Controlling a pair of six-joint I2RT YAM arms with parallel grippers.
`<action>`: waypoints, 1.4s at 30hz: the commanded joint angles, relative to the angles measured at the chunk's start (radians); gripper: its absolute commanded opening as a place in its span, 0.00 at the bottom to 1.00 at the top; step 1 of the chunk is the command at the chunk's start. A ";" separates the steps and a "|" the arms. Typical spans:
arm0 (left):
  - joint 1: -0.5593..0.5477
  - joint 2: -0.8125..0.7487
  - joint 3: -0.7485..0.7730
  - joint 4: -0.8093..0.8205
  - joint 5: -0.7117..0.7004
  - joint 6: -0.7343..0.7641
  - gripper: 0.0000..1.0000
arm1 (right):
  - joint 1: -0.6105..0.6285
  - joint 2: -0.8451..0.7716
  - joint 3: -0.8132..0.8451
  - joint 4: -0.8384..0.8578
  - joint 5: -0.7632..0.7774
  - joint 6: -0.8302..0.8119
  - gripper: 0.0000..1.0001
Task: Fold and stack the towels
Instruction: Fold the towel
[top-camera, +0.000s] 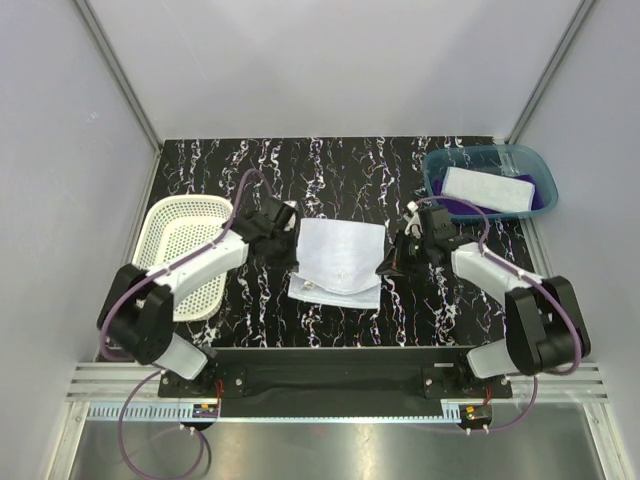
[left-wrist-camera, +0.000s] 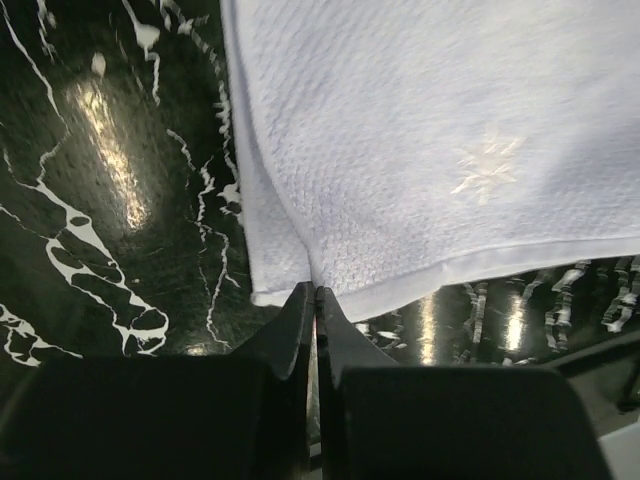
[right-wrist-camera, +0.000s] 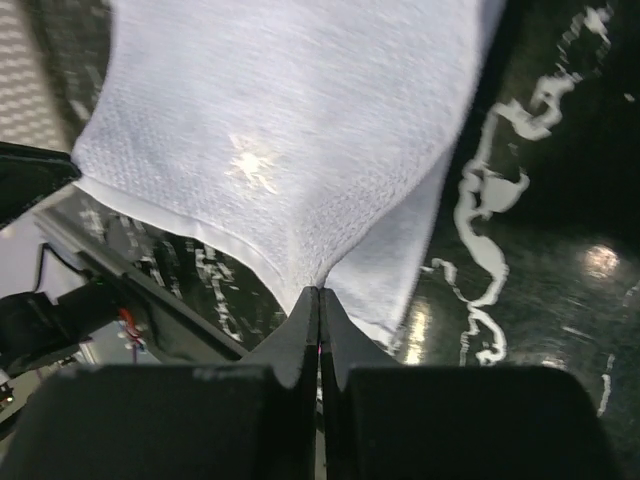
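Observation:
The pale blue-white towel (top-camera: 340, 262) lies partly folded in the middle of the black marbled table. My left gripper (top-camera: 293, 250) is shut on its left edge. In the left wrist view the jaws (left-wrist-camera: 315, 292) pinch the towel's hem (left-wrist-camera: 420, 140). My right gripper (top-camera: 389, 268) is shut on its right edge. In the right wrist view the jaws (right-wrist-camera: 320, 292) pinch a lifted corner of the towel (right-wrist-camera: 290, 130). A folded light blue towel (top-camera: 487, 188) lies on a deep purple towel (top-camera: 546, 198) in the bin; no bear face shows.
The translucent teal bin (top-camera: 436, 168) stands at the back right. The white perforated basket (top-camera: 180, 250) stands at the left, beside my left arm. Grey walls close in the table on three sides.

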 joint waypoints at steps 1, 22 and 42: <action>0.010 -0.114 0.063 -0.072 0.012 0.035 0.00 | 0.003 -0.105 0.002 0.025 -0.056 0.060 0.00; 0.022 -0.015 -0.207 0.101 0.063 0.038 0.00 | 0.060 -0.152 -0.263 0.156 0.043 0.125 0.00; 0.021 -0.219 -0.297 0.129 0.138 -0.040 0.00 | 0.063 -0.281 -0.272 0.048 -0.001 0.134 0.00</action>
